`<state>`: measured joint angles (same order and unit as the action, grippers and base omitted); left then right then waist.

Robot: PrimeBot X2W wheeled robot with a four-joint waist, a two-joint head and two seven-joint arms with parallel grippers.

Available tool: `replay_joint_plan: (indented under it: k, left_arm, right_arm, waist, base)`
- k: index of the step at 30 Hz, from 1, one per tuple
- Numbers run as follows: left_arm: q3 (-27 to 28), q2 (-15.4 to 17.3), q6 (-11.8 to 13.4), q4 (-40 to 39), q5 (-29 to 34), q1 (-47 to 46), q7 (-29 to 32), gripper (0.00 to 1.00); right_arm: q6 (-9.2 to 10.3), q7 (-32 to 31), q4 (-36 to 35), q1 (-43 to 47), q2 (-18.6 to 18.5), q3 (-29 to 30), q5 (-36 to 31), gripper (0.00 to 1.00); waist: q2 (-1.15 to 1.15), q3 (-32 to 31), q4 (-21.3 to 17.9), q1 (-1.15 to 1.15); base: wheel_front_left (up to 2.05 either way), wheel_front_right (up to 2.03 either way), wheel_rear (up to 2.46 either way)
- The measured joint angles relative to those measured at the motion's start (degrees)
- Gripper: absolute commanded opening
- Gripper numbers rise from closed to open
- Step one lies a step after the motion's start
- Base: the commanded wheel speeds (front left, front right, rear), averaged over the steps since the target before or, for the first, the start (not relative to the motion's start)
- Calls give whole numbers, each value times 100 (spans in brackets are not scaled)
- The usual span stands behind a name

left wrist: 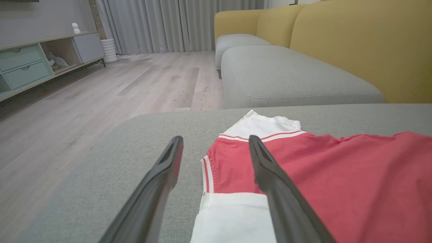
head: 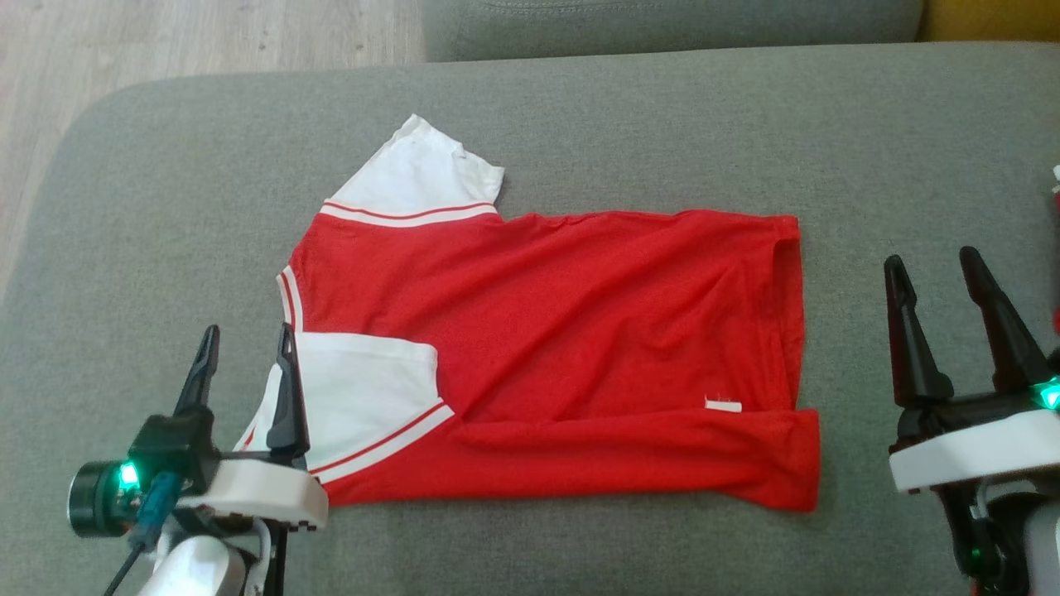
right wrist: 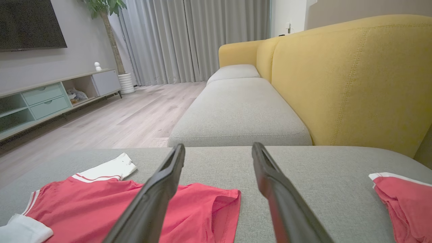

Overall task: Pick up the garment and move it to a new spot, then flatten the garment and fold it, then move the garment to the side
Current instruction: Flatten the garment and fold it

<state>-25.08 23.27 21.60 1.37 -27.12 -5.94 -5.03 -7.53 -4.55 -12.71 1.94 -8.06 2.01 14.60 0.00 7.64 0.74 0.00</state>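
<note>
A grey sofa seat carries the red garment, which lies spread across its middle with the near edge folded over. One white sleeve points away, and the other lies on the body. The left gripper hangs over that near sleeve, jaws released and empty. The right gripper is past the hem, apart from the cloth, jaws likewise released. Another red cloth lies further right. A small white tag sits near the hem.
</note>
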Motion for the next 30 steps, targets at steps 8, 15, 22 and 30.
replay_joint_plan:
  k: [8, 15, 22, 30]
  left_arm:
    - [-49, 14, -82, 24, -18, -154, 160, 100]
    - [-159, -46, -779, 521, -243, -1658, 652, 100]
    - [-402, -259, -1722, 1760, -678, -3948, 2022, 100]
    - [-402, -382, -2221, 3450, -1088, -5455, 3309, 100]
  right_arm:
    - [0, -59, -12, -6, 38, -13, 115, 100]
    - [0, -154, -79, -231, -11, 16, 209, 100]
    - [0, -163, -170, -916, -188, -29, 281, 100]
    - [0, 18, 9, -1344, -190, -356, 430, 100]
  waist:
    - [0, 199, -60, 0]
    - [0, 698, -80, 0]
    - [0, 1502, -161, 2]
    - [0, 2261, -459, 2]
  base:
    - [0, 0, 0]
    - [0, 0, 0]
    - [0, 0, 0]
    - [0, 0, 0]
